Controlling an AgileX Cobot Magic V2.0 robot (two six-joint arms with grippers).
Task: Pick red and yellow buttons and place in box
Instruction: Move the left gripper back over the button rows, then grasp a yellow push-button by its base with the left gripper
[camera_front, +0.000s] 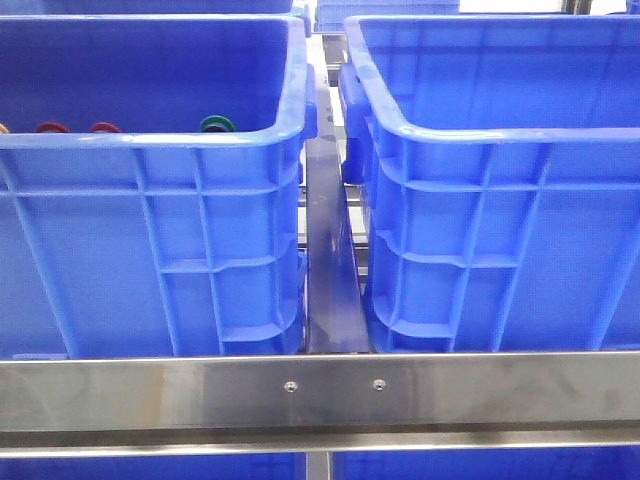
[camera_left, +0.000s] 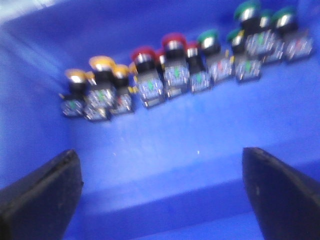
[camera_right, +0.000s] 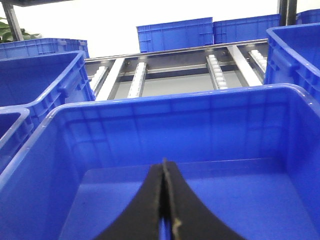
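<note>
Red and yellow buttons (camera_left: 150, 75) are lying in a loose row on the floor of the left blue crate (camera_front: 150, 230), each cap sitting on a dark body; the yellow ones are grouped at one end, the red ones beside them, and green-capped buttons (camera_left: 250, 30) are trailing on past the red. In the front view only a few cap tops are peeking over that crate's near rim. I am hanging my left gripper (camera_left: 160, 185) above them inside the crate, its fingers spread wide and grasping nothing. I am holding my right gripper (camera_right: 164, 200) over the box (camera_front: 500, 200), the twin crate on the right, with its fingers pressed together on nothing. A steel rail (camera_front: 320, 395) is running across the front of both crates.
</note>
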